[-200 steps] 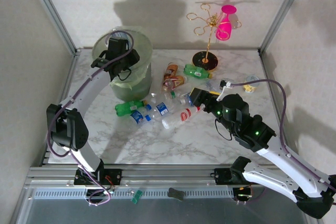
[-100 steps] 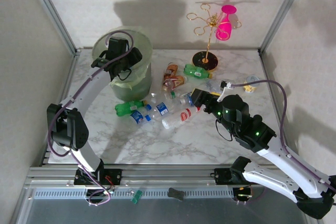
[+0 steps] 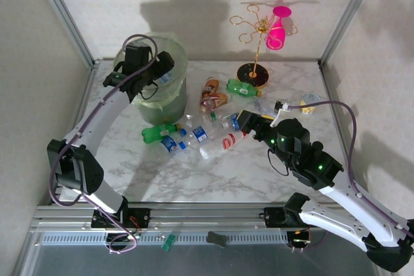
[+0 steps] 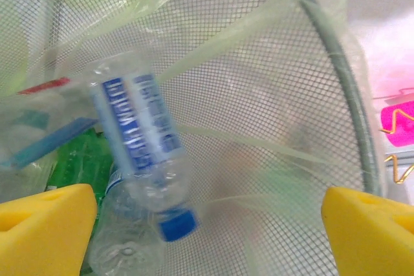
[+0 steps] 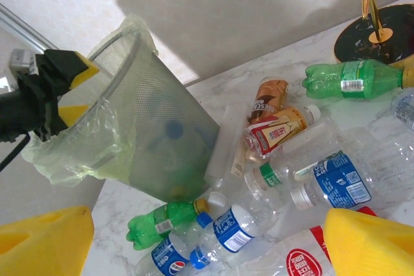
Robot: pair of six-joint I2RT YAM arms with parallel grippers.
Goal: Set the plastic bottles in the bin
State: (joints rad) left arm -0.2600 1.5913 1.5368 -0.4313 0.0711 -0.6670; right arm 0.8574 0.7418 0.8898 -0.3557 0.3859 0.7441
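Bottles (image 3: 220,142) litter white marble table (image 3: 194,176), pale walls (image 3: 194,4) behind.

The mesh bin (image 3: 165,104) is pale green, the clear bottle (image 4: 139,140) blue-labelled.

Left gripper (image 4: 207,227), right gripper (image 5: 207,240): both spread wide

Bright, soft light falls from above the near edge of the table (image 3: 194,172), throwing broad dark shadows onto the back wall (image 3: 194,11) and leaving the marble evenly lit. In the left wrist view the blue-labelled bottle (image 4: 139,137) is smeared by blur, the bin (image 4: 272,95) mesh looks washed pale, and the right edge burns out to pinkish white. The right wrist view is crisp through its middle, while the yellow pads (image 5: 369,240) in its lower corners are soft and out of focus.
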